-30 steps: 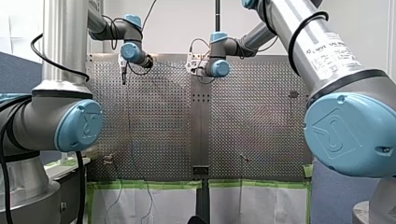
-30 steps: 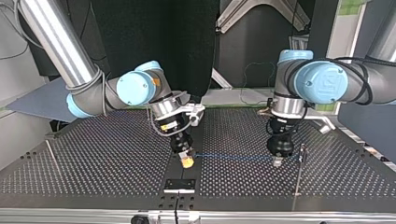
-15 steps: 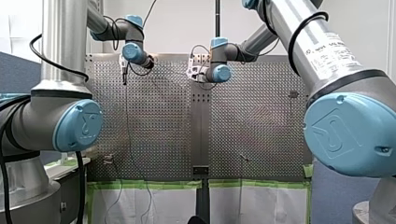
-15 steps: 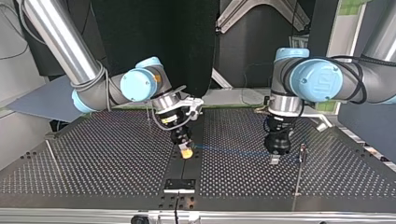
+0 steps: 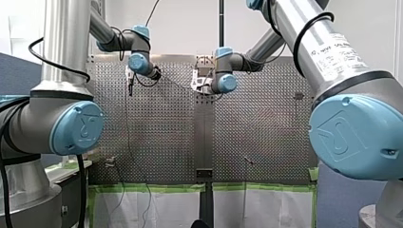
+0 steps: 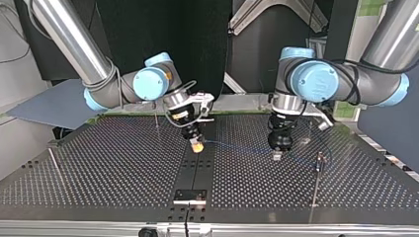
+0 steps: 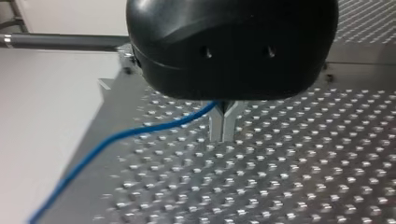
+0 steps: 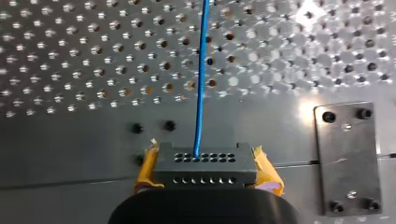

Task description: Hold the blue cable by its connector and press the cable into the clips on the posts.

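Note:
In the right wrist view my right gripper (image 8: pixel 205 179) is shut on a black connector (image 8: pixel 205 164), its yellow pads (image 8: pixel 266 172) at either side. The blue cable (image 8: pixel 201 70) runs straight ahead from the connector over the perforated table. In the left wrist view my left gripper (image 7: pixel 223 126) has its metal fingers shut on the blue cable (image 7: pixel 116 137), which trails off to one side. In the top view the cable (image 6: pixel 237 147) spans from my right gripper (image 6: pixel 197 146) to my left gripper (image 6: pixel 277 156). A thin post with a clip (image 6: pixel 319 159) stands just beyond my left gripper.
Another post (image 6: pixel 55 165) leans at the top view's left, and a thin one (image 6: pixel 156 121) stands behind my right arm. A black plate (image 6: pixel 189 196) is bolted near the table's front edge in that view. Green tape (image 5: pixel 157 187) marks the table's near edge in the front view.
Both grippers have carried the cable away from the top view's camera. My left gripper also shifted toward that view's left, away from the clip post.

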Robot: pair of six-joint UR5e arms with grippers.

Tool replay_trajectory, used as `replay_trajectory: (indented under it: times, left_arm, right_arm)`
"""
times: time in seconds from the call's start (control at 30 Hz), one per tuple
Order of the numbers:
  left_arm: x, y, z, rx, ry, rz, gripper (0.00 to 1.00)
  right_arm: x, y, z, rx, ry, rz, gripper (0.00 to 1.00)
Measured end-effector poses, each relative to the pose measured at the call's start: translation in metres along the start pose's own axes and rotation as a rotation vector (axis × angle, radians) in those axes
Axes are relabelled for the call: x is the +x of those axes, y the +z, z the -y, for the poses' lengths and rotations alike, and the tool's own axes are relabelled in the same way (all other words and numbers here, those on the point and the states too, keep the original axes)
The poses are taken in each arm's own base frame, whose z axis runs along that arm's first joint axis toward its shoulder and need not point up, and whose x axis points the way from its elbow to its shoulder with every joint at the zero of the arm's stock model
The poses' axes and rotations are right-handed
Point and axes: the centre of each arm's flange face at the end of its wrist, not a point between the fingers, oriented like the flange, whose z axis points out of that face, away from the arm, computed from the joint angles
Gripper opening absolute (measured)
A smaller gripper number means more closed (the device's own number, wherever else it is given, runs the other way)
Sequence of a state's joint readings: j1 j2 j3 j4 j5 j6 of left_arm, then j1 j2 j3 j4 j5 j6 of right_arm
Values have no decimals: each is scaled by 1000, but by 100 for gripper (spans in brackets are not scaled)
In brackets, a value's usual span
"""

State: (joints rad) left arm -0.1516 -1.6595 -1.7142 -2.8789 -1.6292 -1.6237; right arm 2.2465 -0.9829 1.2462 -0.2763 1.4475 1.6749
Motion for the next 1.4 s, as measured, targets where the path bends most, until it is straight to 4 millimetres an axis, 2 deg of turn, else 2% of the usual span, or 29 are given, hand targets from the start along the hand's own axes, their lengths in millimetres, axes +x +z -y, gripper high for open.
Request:
replay_trajectory:
  times: [0.2, 0.5, 1.17, 1.4]
  left_arm:
    - [20, 1, 6, 5, 8, -36, 0]
    - [57, 2, 15, 2, 47, -104, 0]
    - [97, -12, 22, 17, 33, -129, 0]
    - [128, -13, 32, 23, 83, -190, 0]
  right_arm:
    - [-16, -6, -1, -6, -2, 26, 0]
    - [-25, -9, -2, -8, -2, 42, 0]
    - [-75, -29, -6, -19, -3, 81, 0]
    - [-96, -42, -9, -31, -1, 105, 0]
